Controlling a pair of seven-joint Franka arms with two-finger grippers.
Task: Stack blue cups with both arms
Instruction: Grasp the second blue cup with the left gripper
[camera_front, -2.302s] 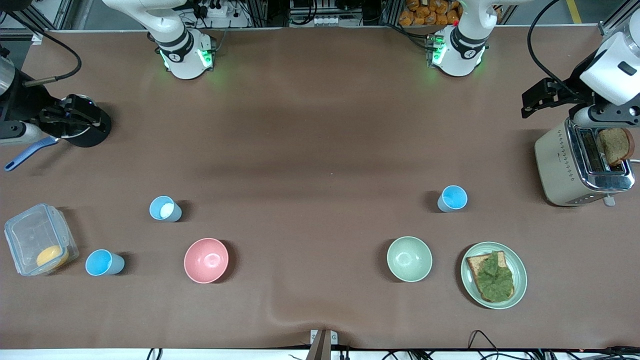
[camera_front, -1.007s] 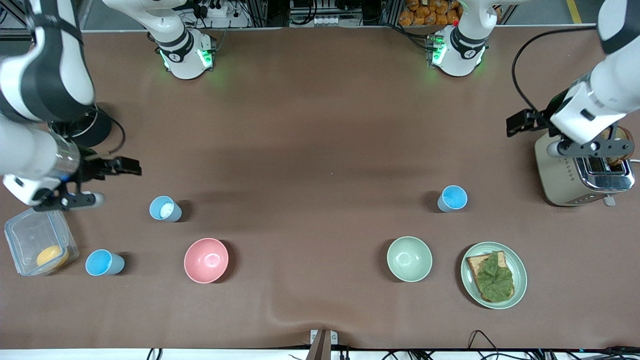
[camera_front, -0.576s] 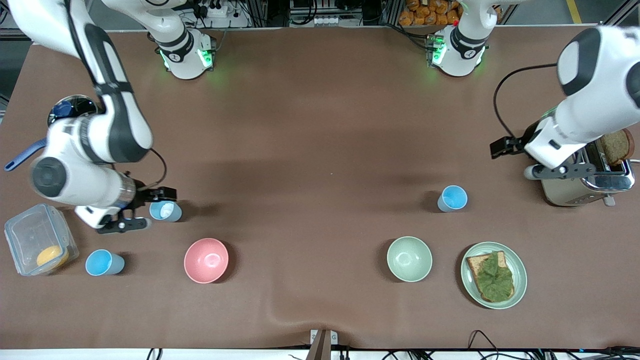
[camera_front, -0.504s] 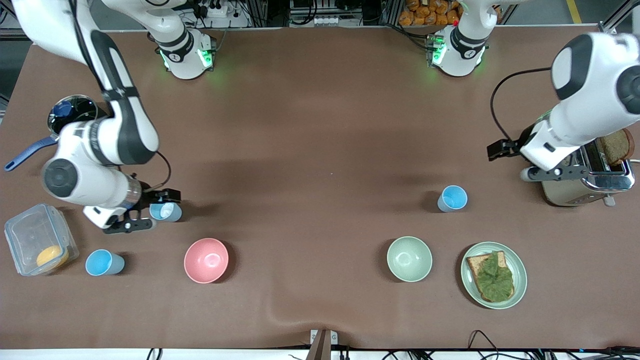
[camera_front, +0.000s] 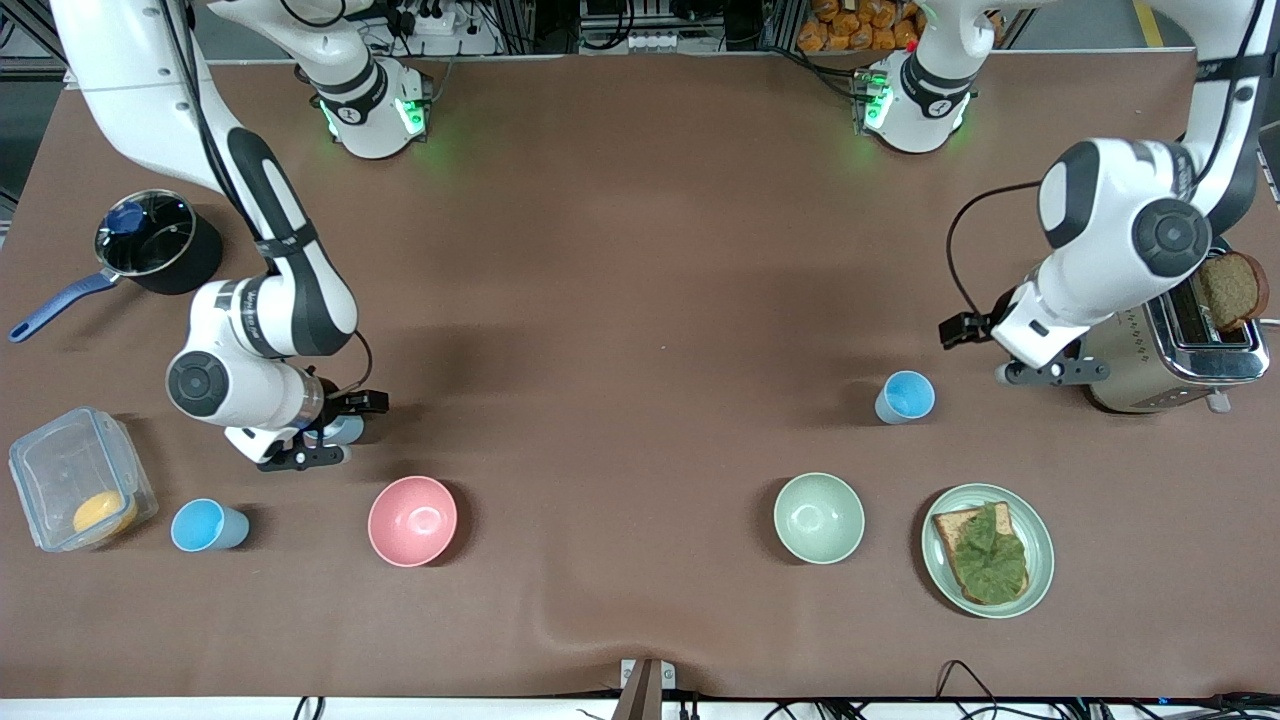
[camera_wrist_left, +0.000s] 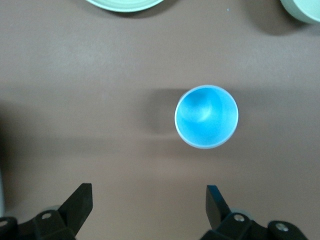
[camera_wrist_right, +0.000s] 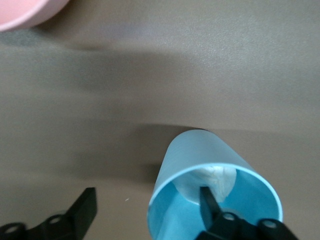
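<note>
While pink bowl (camera_front: 412, 520) sits near (untouched), right gripper (camera_wrist_right: 145, 212) straddles cup wall (camera_wrist_right: 197, 155).

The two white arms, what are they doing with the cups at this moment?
The right gripper is open at the pale blue cup beside the pink bowl, one finger inside the rim and one outside. The left gripper hovers open beside the toaster, near the bright blue cup. Another bright blue cup stands untouched. Nothing is stacked yet.
</note>
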